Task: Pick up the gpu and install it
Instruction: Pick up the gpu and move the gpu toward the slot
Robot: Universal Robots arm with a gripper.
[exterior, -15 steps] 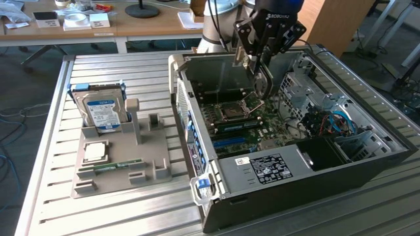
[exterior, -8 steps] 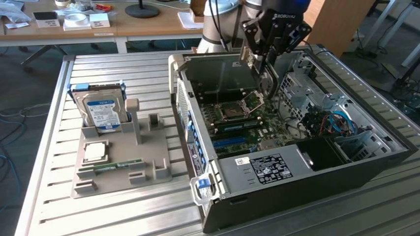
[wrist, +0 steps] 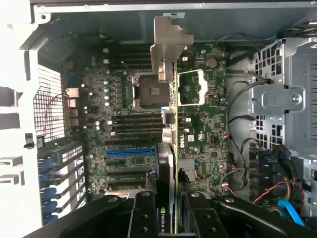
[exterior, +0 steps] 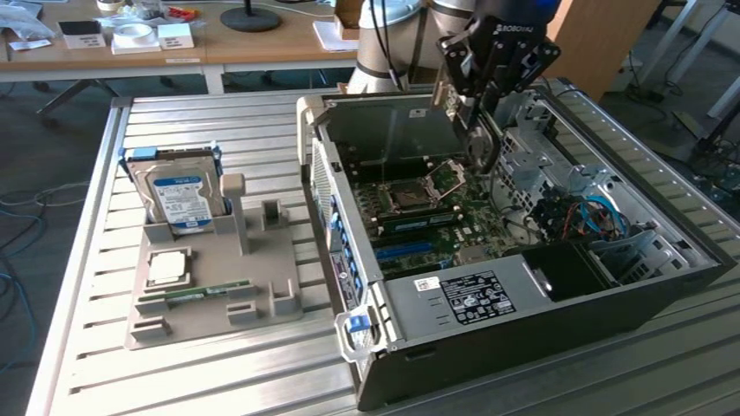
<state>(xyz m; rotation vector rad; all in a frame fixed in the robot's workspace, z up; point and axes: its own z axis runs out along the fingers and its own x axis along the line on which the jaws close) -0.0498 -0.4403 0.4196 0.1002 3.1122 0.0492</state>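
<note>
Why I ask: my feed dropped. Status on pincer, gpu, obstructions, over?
Pincer shut on gpu. Card hangs over motherboard inside open case, not seated. Nothing seen blocking below it.

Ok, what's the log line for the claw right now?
claw: shut on gpu | gpu: held edge-on above motherboard | place: inside computer case | installed: not yet
</note>
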